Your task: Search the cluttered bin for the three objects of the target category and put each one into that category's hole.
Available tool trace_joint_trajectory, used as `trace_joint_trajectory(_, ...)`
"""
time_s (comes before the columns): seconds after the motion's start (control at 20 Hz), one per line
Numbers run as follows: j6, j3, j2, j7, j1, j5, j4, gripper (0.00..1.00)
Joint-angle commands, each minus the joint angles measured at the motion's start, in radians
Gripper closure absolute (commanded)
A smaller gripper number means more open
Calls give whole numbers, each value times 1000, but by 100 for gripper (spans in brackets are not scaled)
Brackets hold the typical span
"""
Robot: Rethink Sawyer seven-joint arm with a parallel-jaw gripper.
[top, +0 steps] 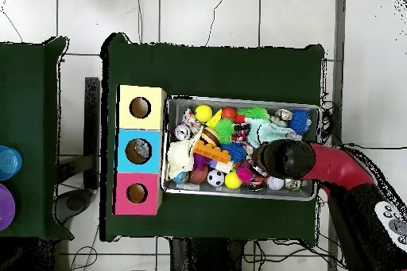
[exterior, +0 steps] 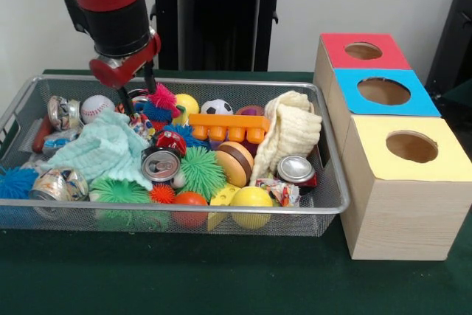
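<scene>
The silver wire-mesh bin point(exterior: 335, 204) is full of toys, cloths and crushed cans. My gripper point(exterior: 141, 105) is lowered into the bin's far left part, beside a pink spiky ball point(exterior: 162, 97), with its two dark fingers apart and nothing between them. A small crinkly packet with multicoloured print point(exterior: 140, 125) lies just under the fingertips, on the edge of a mint cloth point(exterior: 99, 149). Another crinkly packet point(exterior: 280, 191) lies at the near right, below a crushed can point(exterior: 296, 170). In the overhead view the arm's head point(top: 282, 159) hides the gripper over the bin point(top: 238, 99).
Three wooden boxes with round holes stand right of the bin: red top point(exterior: 365, 51), blue top point(exterior: 383, 91), yellow top point(exterior: 411, 147). A cream cloth point(exterior: 291, 134), an orange block point(exterior: 228, 127), balls and several cans crowd the bin.
</scene>
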Motion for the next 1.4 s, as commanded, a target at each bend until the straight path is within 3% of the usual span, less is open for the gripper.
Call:
trace_joint_trajectory(0.05, 193, -35, -24, -45, -8, -63, -164, 0)
trace_joint_trajectory(0.6, 275, 6, 61, -138, -48, -130, -291, 0)
trace_joint_trajectory(1.4, 265, 96, 233, -315, -105, -194, -440, 0)
